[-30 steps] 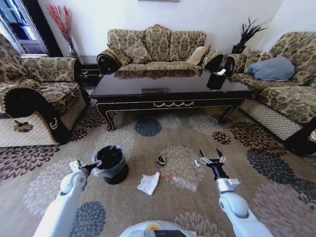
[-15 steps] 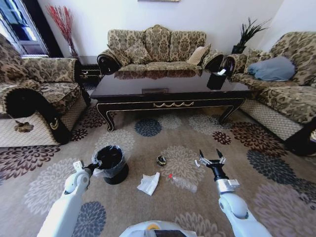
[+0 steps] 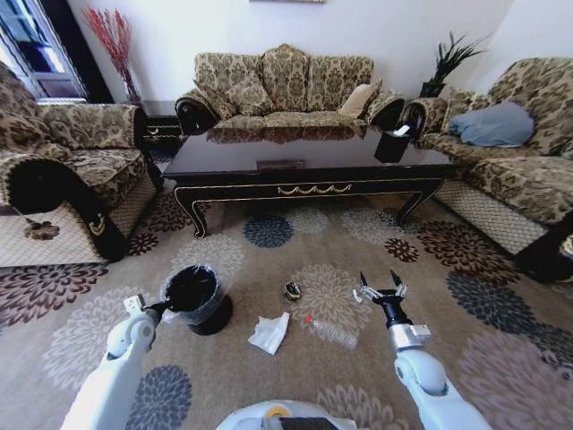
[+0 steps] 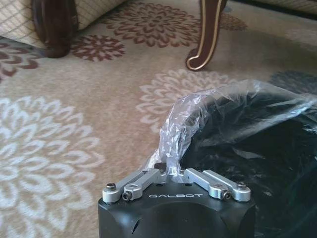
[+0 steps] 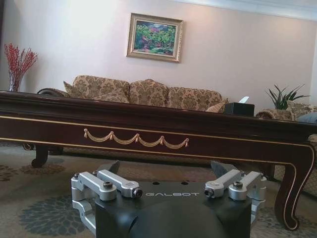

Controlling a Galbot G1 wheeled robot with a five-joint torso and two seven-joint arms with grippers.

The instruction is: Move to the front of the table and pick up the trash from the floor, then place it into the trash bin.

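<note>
On the rug before the table (image 3: 304, 157) lay four bits of trash: one tissue (image 3: 269, 332), one bottle (image 3: 330, 332), one dark round thing (image 3: 293, 290), one small white scrap. The left gripper (image 3: 161, 307) pinched the liner of the one trash bin (image 3: 196, 298). The right gripper (image 3: 379, 285) hovered with its jaws wide apart.

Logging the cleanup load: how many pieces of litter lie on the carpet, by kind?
Crumpled white tissue: 1
Clear plastic bottle with red cap: 1
Small dark round object: 1
Small white scrap: 1
Total: 4
</note>
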